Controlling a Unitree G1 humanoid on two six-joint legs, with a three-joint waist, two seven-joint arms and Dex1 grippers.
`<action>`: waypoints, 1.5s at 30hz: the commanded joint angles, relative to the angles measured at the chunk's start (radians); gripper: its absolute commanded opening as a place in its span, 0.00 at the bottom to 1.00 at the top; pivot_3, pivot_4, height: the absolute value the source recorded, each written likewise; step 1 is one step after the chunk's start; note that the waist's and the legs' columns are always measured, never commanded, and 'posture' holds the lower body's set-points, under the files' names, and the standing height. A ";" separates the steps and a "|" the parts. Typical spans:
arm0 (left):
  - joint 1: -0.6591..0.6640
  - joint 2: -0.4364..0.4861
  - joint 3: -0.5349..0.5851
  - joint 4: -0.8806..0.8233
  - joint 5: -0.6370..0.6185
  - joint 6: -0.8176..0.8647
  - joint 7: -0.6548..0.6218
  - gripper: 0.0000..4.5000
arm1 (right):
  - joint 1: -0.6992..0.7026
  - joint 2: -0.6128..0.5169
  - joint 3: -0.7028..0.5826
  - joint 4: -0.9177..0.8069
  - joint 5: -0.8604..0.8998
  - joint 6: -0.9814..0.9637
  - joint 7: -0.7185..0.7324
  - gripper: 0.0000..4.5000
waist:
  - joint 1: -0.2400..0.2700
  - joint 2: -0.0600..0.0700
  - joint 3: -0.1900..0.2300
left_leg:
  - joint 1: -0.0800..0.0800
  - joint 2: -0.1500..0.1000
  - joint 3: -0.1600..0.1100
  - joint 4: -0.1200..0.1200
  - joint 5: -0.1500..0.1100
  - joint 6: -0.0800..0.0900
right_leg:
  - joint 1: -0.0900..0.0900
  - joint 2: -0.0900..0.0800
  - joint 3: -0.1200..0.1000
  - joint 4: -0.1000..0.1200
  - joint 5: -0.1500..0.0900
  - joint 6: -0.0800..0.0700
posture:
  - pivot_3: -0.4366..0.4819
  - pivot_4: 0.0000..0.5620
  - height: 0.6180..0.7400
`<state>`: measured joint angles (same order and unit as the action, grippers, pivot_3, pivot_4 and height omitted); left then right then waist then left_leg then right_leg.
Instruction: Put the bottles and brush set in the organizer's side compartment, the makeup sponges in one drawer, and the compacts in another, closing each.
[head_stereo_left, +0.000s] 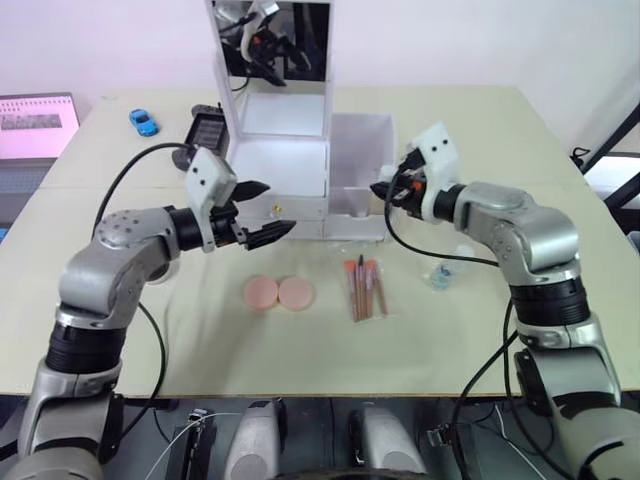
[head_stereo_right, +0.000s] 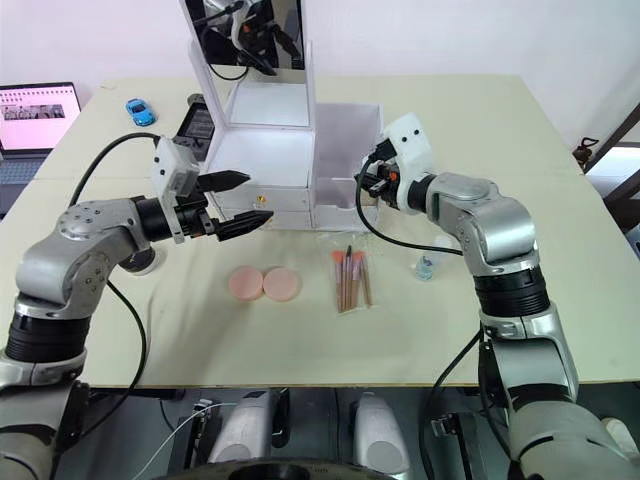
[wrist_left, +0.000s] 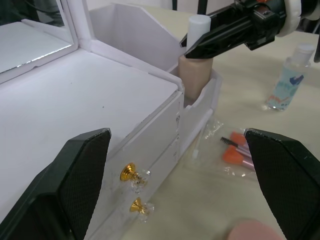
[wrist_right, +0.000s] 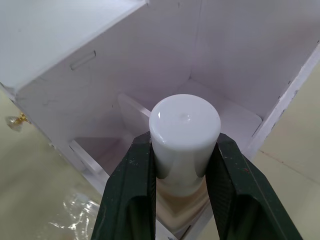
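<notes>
The white organizer (head_stereo_left: 285, 165) stands mid-table with its mirror lid upright and both gold-knobbed drawers (wrist_left: 129, 172) shut. My right gripper (wrist_right: 184, 141) is shut on the white cap of the taller beige bottle (wrist_left: 194, 75), whose lower part sits inside the side compartment (head_stereo_left: 362, 150). My left gripper (head_stereo_left: 275, 208) hangs open in front of the drawers, holding nothing. The squat clear bottle (head_stereo_left: 440, 275) stands on the table to the right. The brush set (head_stereo_left: 365, 288) and two makeup sponges (head_stereo_left: 279, 293) lie in front of the organizer. A compact shows partly beside my left arm.
A black game controller (head_stereo_left: 205, 125) and a blue toy car (head_stereo_left: 143, 122) sit at the back left of the table, beside a laptop (head_stereo_left: 35, 130) at the far left edge. Cables trail from both arms over the tabletop.
</notes>
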<state>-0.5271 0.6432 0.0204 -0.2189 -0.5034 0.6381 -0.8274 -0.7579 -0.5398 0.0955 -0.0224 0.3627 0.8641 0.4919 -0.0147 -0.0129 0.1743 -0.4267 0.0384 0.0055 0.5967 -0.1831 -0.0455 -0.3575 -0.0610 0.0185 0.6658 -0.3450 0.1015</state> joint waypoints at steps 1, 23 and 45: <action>-0.031 -0.001 0.004 -0.012 0.008 -0.031 -0.008 1.00 | -0.005 -0.004 -0.008 -0.011 -0.033 -0.034 0.008 0.19 | 0.001 0.000 0.000 | 0.000 0.000 0.000 0.000 0.000 0.000 | 0.000 0.000 0.000 0.000 0.000 0.000 | 0.48 0.27 1.00; -0.055 0.030 0.054 0.127 0.003 -0.125 -0.152 1.00 | 0.162 -0.223 -0.380 -0.344 0.169 -0.003 0.220 0.99 | 0.004 0.000 0.000 | 0.000 0.000 0.000 0.000 0.000 0.000 | 0.001 0.000 -0.001 -0.001 0.000 0.000 | 0.48 0.27 1.00; 0.005 0.327 0.239 0.914 0.153 -0.572 -0.366 1.00 | 1.048 -0.262 -1.000 -0.277 0.086 -0.419 0.424 0.99 | -0.001 -0.004 -0.002 | 0.007 0.009 0.013 0.000 0.000 0.000 | 0.001 0.003 0.005 -0.002 0.002 -0.005 | 0.48 0.27 1.00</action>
<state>-0.5124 0.9392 0.2206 0.6992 -0.3520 0.0985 -1.1903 0.2910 -0.8025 -0.8714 -0.3052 0.4476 0.4713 0.9260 -0.0152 -0.0167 0.1726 -0.4199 0.0484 0.0194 0.5967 -0.1830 -0.0460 -0.3564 -0.0585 0.0242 0.6642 -0.3426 0.0961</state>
